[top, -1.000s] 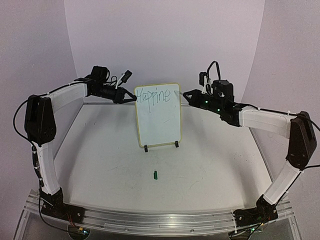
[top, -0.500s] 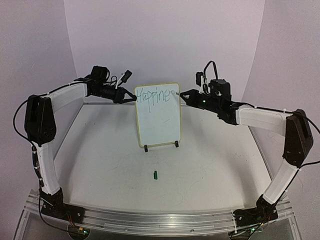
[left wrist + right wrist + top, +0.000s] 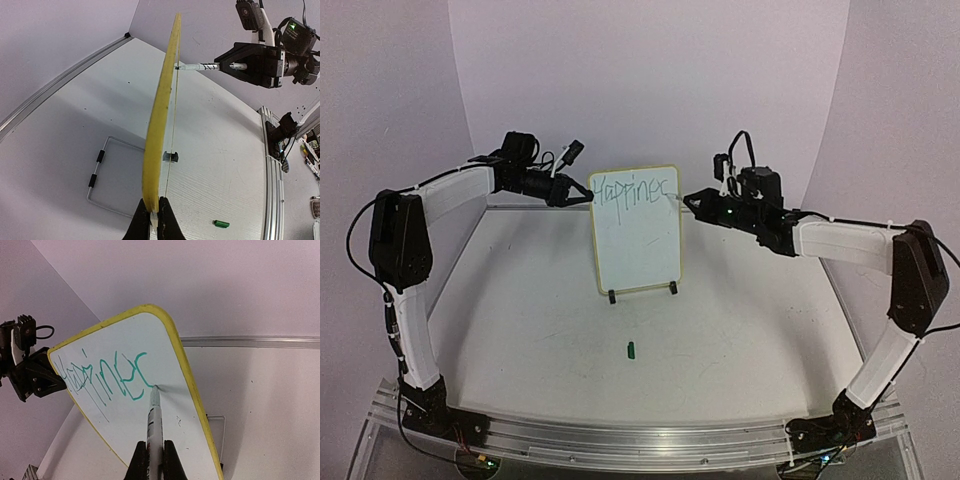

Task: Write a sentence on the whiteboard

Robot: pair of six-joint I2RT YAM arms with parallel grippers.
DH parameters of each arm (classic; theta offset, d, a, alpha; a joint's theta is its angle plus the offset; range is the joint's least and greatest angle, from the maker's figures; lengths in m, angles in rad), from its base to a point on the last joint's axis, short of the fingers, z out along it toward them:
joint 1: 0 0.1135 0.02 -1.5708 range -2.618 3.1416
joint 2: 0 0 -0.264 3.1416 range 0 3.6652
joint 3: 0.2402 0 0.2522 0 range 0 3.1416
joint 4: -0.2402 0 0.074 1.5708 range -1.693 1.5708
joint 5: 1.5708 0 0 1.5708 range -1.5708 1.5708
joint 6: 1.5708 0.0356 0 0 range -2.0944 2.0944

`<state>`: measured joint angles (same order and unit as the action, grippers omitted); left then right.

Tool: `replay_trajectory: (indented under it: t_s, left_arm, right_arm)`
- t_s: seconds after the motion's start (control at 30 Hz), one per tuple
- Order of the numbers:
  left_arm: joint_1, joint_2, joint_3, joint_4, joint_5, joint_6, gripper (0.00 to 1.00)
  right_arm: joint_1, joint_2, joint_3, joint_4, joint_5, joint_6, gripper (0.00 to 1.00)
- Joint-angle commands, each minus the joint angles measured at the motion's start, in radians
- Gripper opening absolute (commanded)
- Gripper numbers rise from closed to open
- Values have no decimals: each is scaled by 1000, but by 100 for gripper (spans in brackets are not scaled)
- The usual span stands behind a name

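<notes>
The right pincer [image 3: 154,446] was pressed together on a white pen [image 3: 153,415], which it held by the barrel, with the tip forward. The tip touched the whiteboard [image 3: 115,427] near its upper right corner, just inside the yellow rim, at the end of a green curved stroke. The sentence [image 3: 100,380] was only started: one line of green letters ran along the top of the board and read about as "Happine", with one more letter in progress. All the white area below this line was bare except for a few small stray marks.

The left pincer [image 3: 154,214] was pinching the opposite edge of the board, its fingers closed on the yellow rim, probably to keep the board steady against the pressure of the pen. The board stood upright, leaning a little back, on a wire stand [image 3: 100,167] near the far middle of the surface [image 3: 520,320]. A small green cap [image 3: 630,349] lay apart in front of it.

In my judgement the task was at an early stage: the first word was nearly finished, and the rest of the sentence was yet to be written
</notes>
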<state>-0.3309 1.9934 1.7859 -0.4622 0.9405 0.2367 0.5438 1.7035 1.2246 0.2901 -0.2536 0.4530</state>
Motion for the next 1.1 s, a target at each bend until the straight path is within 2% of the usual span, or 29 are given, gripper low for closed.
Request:
replay_trajectory:
  t_s: [0.0,0.33,0.73,0.9,1.07]
  left_arm:
    - [-10,18,7,-48,-12,19,0]
    - [-10,16,8,-48,-12,19,0]
    - [-11,16,13,-46,-14,13,0]
    - [-11,18,17,-46,-13,12,0]
    - [-11,16,11,-45,-12,11,0]
  right_arm:
    - [-5,-50,-17,-7,51,-10,0]
    - [-5,-27,-26,-46,7,-19,0]
    - [-2,33,58,-37,-71,-20,0]
    - [-3,-9,48,5,-97,3,0]
    - [-5,-80,23,34,-57,19,0]
